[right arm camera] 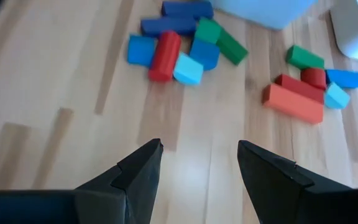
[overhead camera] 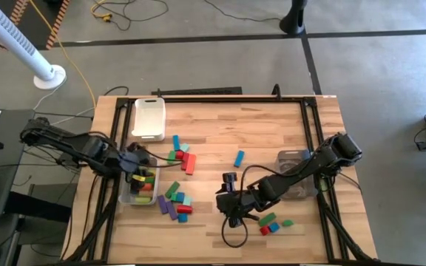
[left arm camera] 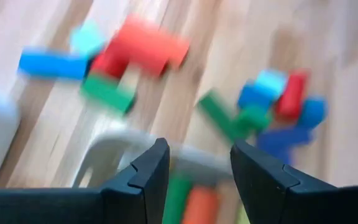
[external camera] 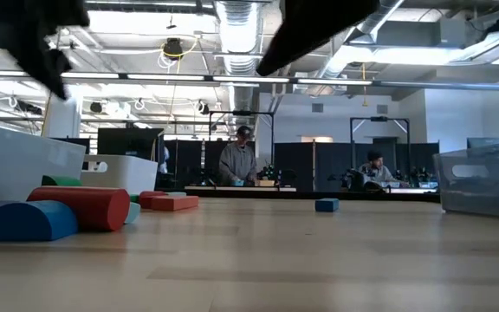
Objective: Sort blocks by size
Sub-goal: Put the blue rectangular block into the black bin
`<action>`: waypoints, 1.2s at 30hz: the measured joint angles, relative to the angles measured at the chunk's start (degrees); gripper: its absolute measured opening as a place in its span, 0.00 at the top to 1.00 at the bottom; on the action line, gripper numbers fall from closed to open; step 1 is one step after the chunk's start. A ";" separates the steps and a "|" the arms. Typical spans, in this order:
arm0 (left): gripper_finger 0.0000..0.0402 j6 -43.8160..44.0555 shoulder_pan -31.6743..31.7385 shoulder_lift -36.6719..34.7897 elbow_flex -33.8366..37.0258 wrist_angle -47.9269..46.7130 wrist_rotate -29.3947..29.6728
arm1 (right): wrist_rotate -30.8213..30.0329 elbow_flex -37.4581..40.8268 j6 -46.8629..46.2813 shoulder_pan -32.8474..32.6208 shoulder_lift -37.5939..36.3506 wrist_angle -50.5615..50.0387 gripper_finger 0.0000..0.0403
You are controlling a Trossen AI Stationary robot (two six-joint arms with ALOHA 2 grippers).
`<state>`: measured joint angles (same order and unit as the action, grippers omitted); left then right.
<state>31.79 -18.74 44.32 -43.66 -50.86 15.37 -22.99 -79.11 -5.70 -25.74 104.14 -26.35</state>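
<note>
Your left gripper (overhead camera: 133, 164) hangs over the clear bin (overhead camera: 123, 198) at the table's left edge, fingers parted, empty: a drop step, I judge. Loose blocks (overhead camera: 176, 203) lie beside it. Your right gripper (overhead camera: 231, 216) hovers open, empty. Next: descend on 1 block.

blocks (overhead camera: 176, 201) betw. both bins (overhead camera: 139, 191)

You have a wooden table (overhead camera: 272, 133) as your landmark. A white tray (overhead camera: 148, 118) sits near its far left corner, a clear bin (overhead camera: 128, 196) at its left edge and another clear bin (overhead camera: 296, 177) toward its right edge. Off its far left corner stands a white fan (overhead camera: 21, 46); beyond it, one person stands and another sits at desks.
</note>
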 joint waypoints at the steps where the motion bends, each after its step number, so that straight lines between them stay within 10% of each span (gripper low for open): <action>1: 0.59 -1.52 0.00 -0.52 0.00 2.55 0.23 | -0.48 0.00 -0.20 0.00 0.00 -0.99 0.39; 16: 0.59 -24.42 -4.08 -1.58 7.60 38.00 0.51 | -1.59 0.00 -4.51 5.71 -0.02 -20.61 0.39; 36: 0.59 -35.76 -4.07 -1.60 14.60 50.41 0.14 | 7.53 5.62 18.42 23.87 -0.04 -26.33 0.39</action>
<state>-3.97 -22.81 42.72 -29.06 -0.44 15.51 -15.45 -73.49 12.72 -1.87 104.09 -52.68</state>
